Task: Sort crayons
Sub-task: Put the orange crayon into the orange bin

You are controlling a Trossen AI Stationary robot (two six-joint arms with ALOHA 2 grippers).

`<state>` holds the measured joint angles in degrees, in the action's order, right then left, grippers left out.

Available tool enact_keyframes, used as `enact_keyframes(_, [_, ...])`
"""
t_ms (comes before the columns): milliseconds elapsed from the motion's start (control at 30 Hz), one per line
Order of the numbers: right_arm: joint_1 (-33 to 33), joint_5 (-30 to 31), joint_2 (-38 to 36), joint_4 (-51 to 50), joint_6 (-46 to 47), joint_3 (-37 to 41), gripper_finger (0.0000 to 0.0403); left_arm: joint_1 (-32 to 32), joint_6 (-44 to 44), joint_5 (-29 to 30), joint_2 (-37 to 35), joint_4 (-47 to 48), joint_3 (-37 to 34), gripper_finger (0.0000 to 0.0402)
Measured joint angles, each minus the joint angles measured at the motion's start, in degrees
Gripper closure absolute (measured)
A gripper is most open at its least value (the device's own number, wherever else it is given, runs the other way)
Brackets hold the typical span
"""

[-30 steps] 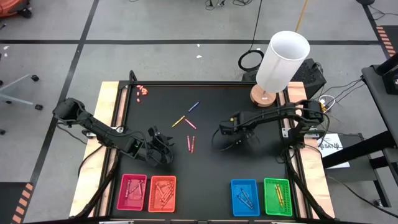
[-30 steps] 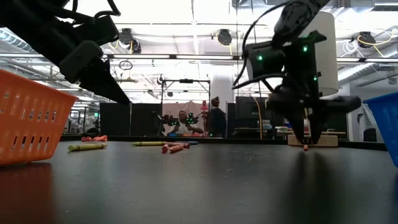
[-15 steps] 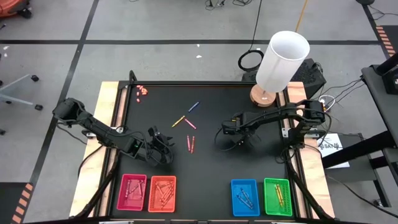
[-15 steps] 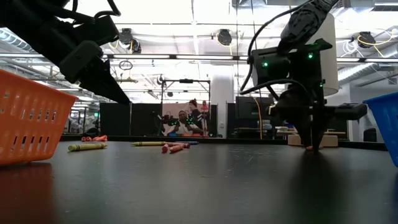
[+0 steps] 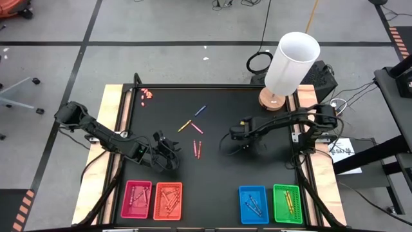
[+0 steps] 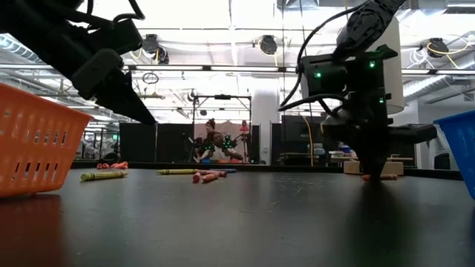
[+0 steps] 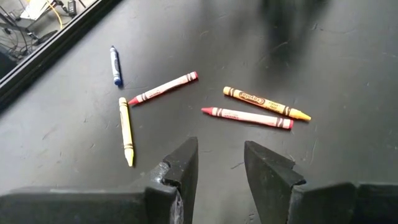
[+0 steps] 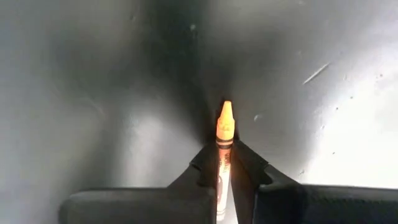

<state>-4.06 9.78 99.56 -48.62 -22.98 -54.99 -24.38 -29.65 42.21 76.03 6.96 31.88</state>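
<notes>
An orange crayon (image 8: pixel 224 134) is being pinched between the closed fingers of the right gripper (image 5: pixel 226 142) at the mat's (image 5: pixel 270 167) right-centre. The left gripper (image 5: pixel 168 156) is being held with fingers spread, near-left. Loose crayons (image 5: pixel 196 129) are lying between the arms at centre. A white cylinder (image 5: pixel 291 63) is standing at the far right corner. Four trays (image 5: pixel 152 200) are lining the near edge; open mat is being left between them.

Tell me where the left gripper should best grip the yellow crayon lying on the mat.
Grip the yellow crayon at mid-length, across its thin barrel, coming straight down from above. It lies flat on the black mat, one end all but touching the red one. The left gripper hovers open nearby and would probably need little turning.
</notes>
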Motion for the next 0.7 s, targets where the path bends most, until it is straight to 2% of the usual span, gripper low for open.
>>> enact_keyframes(100, [0.71,-0.98,-0.6,-0.84,5.51,-1.13,0.04,0.0,0.0,0.01,0.0,-0.02,0.0,0.0269])
enact_keyframes(200, [1.41,-5.37,-2.11,0.79,9.96,-2.21,0.0402,0.0,0.17,0.01,0.0,-0.02,0.0,0.0269])
enact_keyframes(333, [2.4,-6.5,-4.94,3.23,15.47,-2.48,0.0402,0.0,0.21,0.03,0.0,-0.02,0.0,0.0269])
enact_keyframes(700, [8.42,-8.73,-7.02,20.73,24.35,-2.44,0.0403,-0.01,0.11,-0.65,0.0,-0.02,0.02,0.0269])
